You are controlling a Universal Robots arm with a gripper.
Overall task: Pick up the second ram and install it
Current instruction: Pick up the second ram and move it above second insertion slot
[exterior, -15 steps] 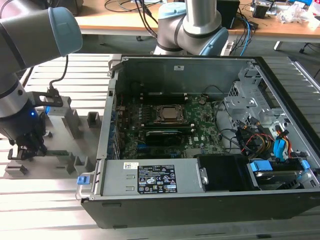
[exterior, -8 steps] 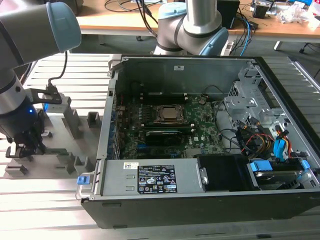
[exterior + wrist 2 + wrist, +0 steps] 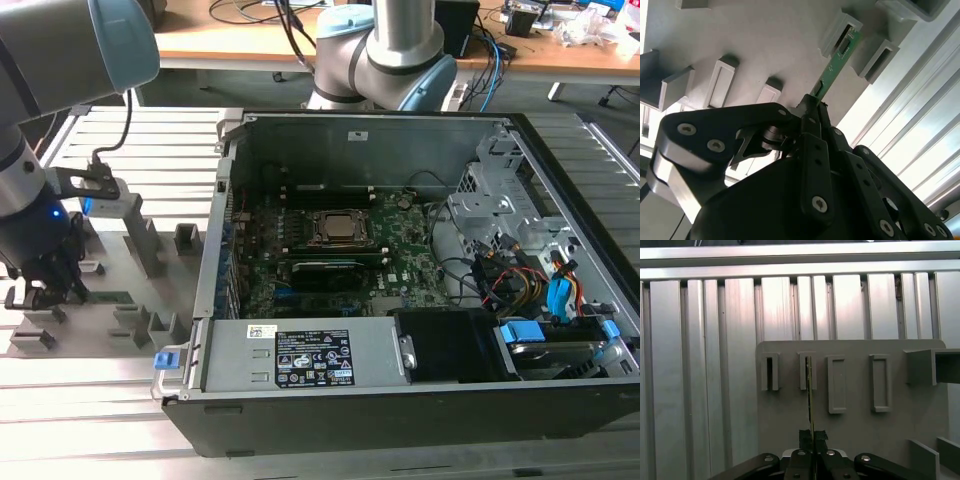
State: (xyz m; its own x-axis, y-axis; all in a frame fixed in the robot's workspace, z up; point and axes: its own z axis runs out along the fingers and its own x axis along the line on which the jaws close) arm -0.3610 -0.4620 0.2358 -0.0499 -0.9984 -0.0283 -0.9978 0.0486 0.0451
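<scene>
Green, long and narrow, the flat circuit-board stick that is the second ram (image 3: 833, 75) is gripped near its middle by the black end effector (image 3: 815, 107). In the second wrist view the fingers (image 3: 811, 127) are clenched against the two faces of the board. The far end of the stick, where a small black chip is seen, is seated in a raised grey rectangular slot holder (image 3: 840, 31) on the flat grey fixture plate (image 3: 765, 40).

In the first wrist view the second ram (image 3: 810, 390) is seen edge-on as a thin line. It runs from the end effector (image 3: 813, 436) to one slot holder (image 3: 807, 371) in a row of four on the fixture plate (image 3: 855, 435). The plate is laid on a ribbed aluminium tabletop (image 3: 700, 365).

In the exterior view the end effector (image 3: 45, 292) is lowered onto the fixture plate (image 3: 115, 262) at the exterior view's left, and it is carried by the grey and pale-blue robot arm (image 3: 60, 50). An open black computer case (image 3: 330, 425) is placed just beside the plate, towards the exterior view's right. A large green motherboard (image 3: 400, 245) is exposed inside it. The second ram is located at the fixture plate, outside the case.
</scene>
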